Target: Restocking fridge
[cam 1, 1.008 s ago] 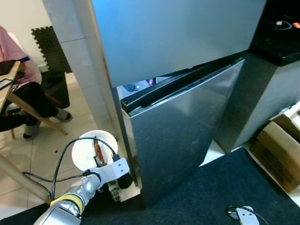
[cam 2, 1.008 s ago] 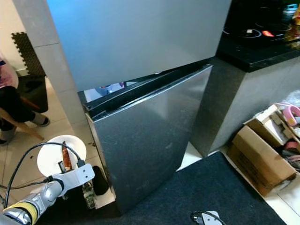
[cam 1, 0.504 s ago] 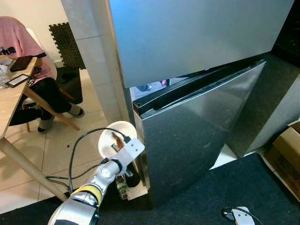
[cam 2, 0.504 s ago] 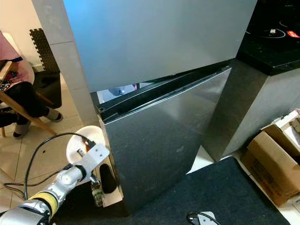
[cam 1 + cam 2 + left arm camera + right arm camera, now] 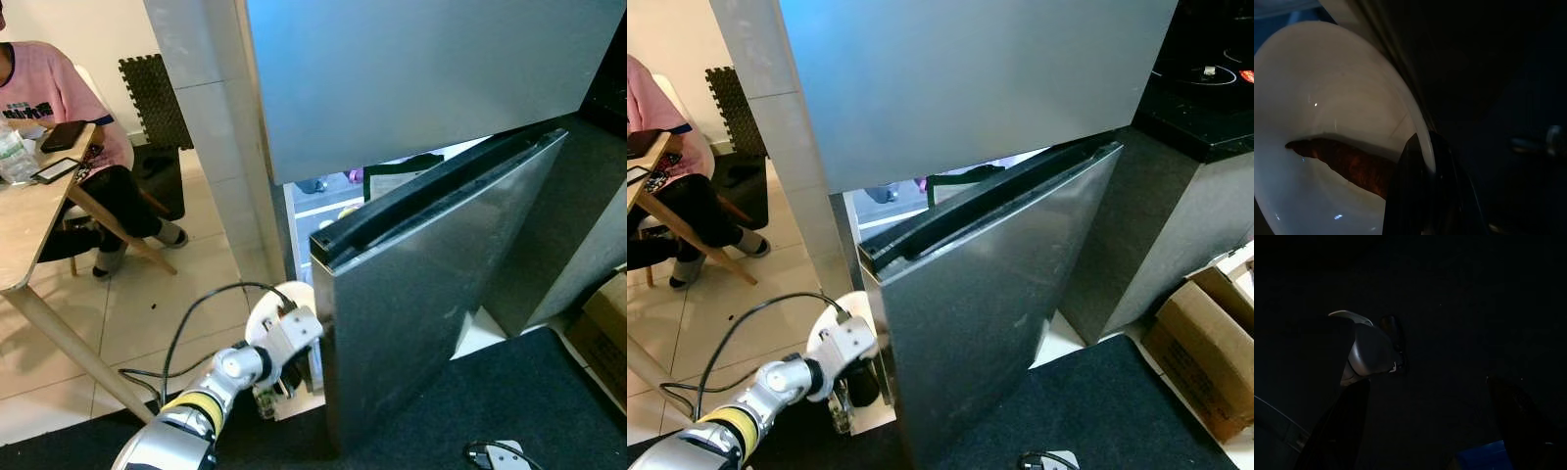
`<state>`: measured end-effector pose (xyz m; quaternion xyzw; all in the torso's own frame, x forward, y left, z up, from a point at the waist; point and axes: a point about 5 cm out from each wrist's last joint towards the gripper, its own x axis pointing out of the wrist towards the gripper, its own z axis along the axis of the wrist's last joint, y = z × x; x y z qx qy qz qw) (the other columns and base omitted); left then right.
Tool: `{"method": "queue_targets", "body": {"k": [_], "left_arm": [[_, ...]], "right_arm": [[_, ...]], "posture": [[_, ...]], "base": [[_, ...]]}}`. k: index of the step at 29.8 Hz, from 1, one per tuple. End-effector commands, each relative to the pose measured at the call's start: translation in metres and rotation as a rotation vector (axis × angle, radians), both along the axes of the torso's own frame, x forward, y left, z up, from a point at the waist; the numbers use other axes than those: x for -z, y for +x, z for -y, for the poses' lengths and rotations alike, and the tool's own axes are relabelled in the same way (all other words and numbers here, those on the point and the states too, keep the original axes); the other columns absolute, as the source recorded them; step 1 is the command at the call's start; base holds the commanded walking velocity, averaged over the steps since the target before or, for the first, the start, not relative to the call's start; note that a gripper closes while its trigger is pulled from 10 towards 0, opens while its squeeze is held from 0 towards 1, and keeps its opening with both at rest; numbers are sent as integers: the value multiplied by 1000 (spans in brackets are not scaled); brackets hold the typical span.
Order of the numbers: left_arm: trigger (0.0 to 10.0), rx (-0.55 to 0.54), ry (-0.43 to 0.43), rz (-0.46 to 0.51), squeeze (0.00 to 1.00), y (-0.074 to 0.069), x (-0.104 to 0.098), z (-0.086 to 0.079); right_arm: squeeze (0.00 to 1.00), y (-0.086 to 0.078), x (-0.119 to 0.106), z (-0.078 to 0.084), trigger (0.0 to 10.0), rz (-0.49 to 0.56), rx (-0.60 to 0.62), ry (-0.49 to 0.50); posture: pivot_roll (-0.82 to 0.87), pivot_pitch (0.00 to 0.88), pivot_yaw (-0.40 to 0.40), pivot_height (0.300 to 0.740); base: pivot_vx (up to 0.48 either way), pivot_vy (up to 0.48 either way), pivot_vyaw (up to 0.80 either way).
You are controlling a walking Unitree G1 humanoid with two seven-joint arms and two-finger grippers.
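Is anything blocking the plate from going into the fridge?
Yes. The lower fridge door is only partly open, and the left claw holds the white plate low, right at that door's open edge. The gap to the shelves beyond looks narrow.

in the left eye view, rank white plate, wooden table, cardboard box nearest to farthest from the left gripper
1. white plate, held in the left gripper beside the fridge door.
2. wooden table, off to the robot's left.
3. cardboard box, far right past the fridge door.
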<state>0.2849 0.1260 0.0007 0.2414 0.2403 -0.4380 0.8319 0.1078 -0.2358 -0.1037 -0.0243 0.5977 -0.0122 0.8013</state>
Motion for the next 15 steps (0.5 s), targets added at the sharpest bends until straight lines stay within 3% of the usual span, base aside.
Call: {"method": "queue_targets", "body": {"k": [1, 2, 5, 7, 12, 14, 15], "left_arm": [[10000, 115, -1, -51, 0, -11, 7, 15], [10000, 115, -1, -51, 0, -11, 7, 15], [10000, 293, 7, -138, 0, -36, 21, 33], [10000, 335, 24, -163, 0, -47, 28, 36], [10000, 273, 55, -224, 0, -57, 39, 25], [10000, 231, 154, -234, 0, -63, 49, 7], [10000, 231, 154, -234, 0, -63, 49, 7]], "right_arm": [[0, -4, 1, -2, 10000, -13, -1, 1], [0, -4, 1, -2, 10000, -13, -1, 1], [0, -11, 3, -3, 10000, -46, -3, 0], [0, -13, 4, -4, 10000, -60, 4, 6], [0, -18, 6, -7, 10000, -87, -8, 34], [0, -20, 6, -7, 10000, -97, -11, 29], [0, -20, 6, -7, 10000, -97, -11, 29]], "posture": [[-70, 0, 70, 740], [-70, 0, 70, 740], [-75, 0, 75, 740], [-76, 0, 75, 740], [-78, 0, 72, 740], [-78, 0, 72, 740], [-78, 0, 72, 740]], "base": [[0, 0, 0], [0, 0, 0], [0, 0, 0], [0, 0, 0], [0, 0, 0], [0, 0, 0], [0, 0, 0]]}}
